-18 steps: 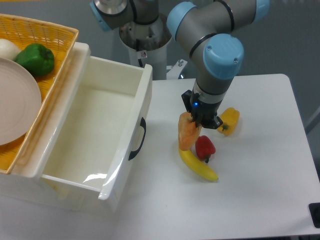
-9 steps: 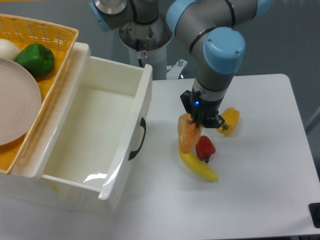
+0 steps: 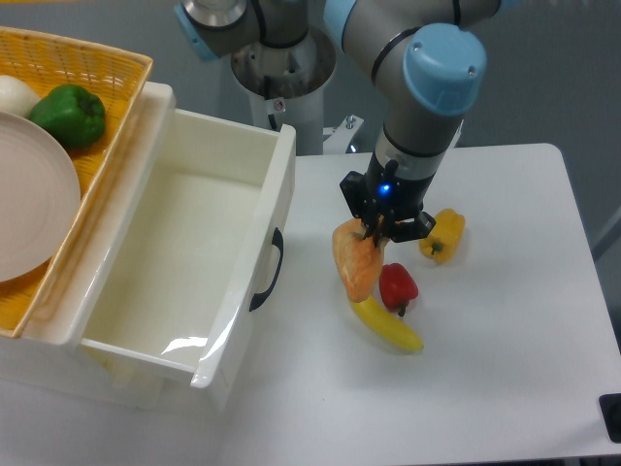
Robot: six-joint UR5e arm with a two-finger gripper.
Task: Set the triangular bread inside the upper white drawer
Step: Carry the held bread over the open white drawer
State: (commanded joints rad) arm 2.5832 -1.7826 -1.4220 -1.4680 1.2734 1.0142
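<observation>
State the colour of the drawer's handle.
Black. The curved handle on the upper white drawer shows clearly in the fixed camera view.

table [image 3: 505, 388]: white, rounded corners | wall [image 3: 563, 68]: plain grey-blue (evenly lit) | floor: barely visible

Bright, even overhead lighting across the frame. Soft, short shadows under the banana [image 3: 387, 324] and red pepper [image 3: 397, 285] at centre. White glare on the drawer [image 3: 184, 345] rim, lower left. Sharp focus throughout; slight softness on the arm [image 3: 427, 87] at top.
</observation>
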